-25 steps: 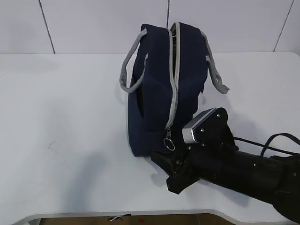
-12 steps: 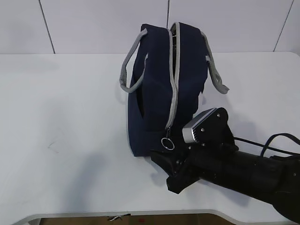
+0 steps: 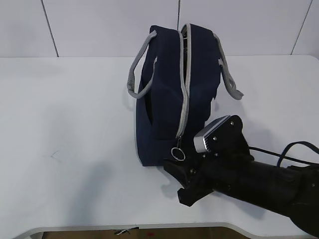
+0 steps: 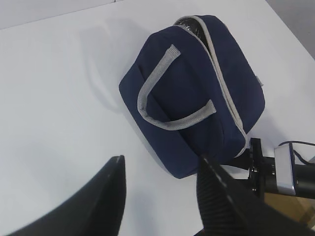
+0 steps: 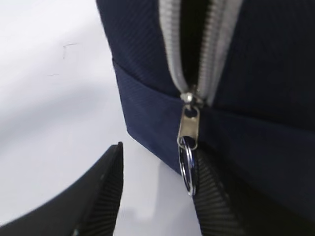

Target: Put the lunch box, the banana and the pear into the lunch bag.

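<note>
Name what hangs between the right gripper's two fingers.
The ring pull of the lunch bag zipper, hanging beside one finger, shown in the right wrist view.

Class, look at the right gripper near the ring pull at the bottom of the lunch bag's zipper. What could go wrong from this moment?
1. The ring pull hangs loose against one finger; jaws closing now might nudge it aside and miss.
2. The lunch bag stands narrow and tall on the table, and the left gripper is not holding it; a zipper tug could drag or tip it.
3. The right gripper is close to the fabric and could pinch it.
</note>
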Robot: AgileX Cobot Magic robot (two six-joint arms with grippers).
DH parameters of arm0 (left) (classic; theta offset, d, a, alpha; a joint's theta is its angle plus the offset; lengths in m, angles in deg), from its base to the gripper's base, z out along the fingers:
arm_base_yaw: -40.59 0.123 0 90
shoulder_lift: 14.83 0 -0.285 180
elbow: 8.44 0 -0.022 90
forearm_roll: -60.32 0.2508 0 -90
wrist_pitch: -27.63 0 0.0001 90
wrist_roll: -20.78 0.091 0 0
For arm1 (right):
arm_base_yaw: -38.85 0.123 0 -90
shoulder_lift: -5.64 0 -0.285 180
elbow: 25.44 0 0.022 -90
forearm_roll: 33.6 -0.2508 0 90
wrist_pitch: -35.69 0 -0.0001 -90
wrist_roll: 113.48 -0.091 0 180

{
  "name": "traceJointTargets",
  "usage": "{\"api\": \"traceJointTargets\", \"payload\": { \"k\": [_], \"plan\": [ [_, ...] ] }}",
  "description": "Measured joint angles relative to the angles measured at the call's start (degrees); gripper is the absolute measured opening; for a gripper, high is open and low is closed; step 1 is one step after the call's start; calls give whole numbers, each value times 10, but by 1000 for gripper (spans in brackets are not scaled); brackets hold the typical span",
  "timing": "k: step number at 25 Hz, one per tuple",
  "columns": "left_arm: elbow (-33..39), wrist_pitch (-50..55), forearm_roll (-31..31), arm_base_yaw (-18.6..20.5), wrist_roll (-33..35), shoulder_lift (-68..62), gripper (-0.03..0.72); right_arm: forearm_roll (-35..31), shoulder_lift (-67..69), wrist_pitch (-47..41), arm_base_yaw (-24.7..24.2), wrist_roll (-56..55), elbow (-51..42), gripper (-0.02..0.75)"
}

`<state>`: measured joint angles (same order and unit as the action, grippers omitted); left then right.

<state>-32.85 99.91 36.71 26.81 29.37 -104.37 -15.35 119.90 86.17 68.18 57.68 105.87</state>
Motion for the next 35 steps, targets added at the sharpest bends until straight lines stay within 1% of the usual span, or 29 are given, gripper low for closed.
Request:
{"api": "traceJointTargets", "payload": {
  "k": [1, 2, 16, 23, 35],
  "plan": [
    [0, 0, 0, 0, 0, 0, 358, 0, 0, -1, 0, 0, 0, 377],
    [0, 0, 0, 0, 0, 0, 375, 0, 0, -2, 0, 0, 0, 377],
    [0, 0, -1, 0, -1, 0, 352, 0, 0, -5, 0, 0, 0, 373],
    [0, 0, -2, 0, -1, 2, 346, 0, 0, -5, 0, -1, 0, 290],
    [0, 0, -5, 0, -1, 2, 345, -3, 0, -17, 0, -2, 0, 267]
  ]
}}
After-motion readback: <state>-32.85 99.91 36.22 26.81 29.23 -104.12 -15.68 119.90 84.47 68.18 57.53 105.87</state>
